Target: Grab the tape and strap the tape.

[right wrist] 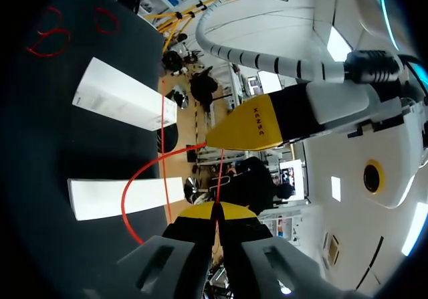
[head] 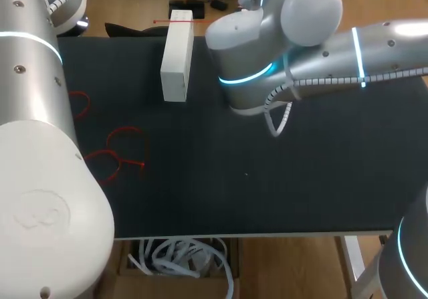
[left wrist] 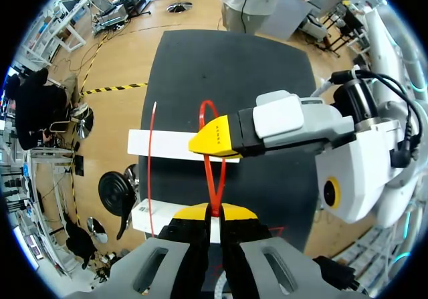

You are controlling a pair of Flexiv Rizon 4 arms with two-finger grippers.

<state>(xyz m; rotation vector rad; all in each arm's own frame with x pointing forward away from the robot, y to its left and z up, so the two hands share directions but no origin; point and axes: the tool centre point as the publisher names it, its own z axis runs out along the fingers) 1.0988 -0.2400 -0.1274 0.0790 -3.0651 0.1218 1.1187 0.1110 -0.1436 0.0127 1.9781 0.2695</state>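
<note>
Strap of thin red plastic (left wrist: pixel 209 178), bent into a loop, is held in the air over the far edge of the black worktop (head: pixel 267 192). The left gripper (left wrist: pixel 214 212) is pinched tight on the strap's upper end. The right gripper (right wrist: pixel 215 213) is clamped on the strap too, close beside the left one. A long white rectangular block (head: pixel 177 58) lies by the far edge, under the strap. More red plastic loops (head: pixel 124 142) lie near the worktop's left edge.
</note>
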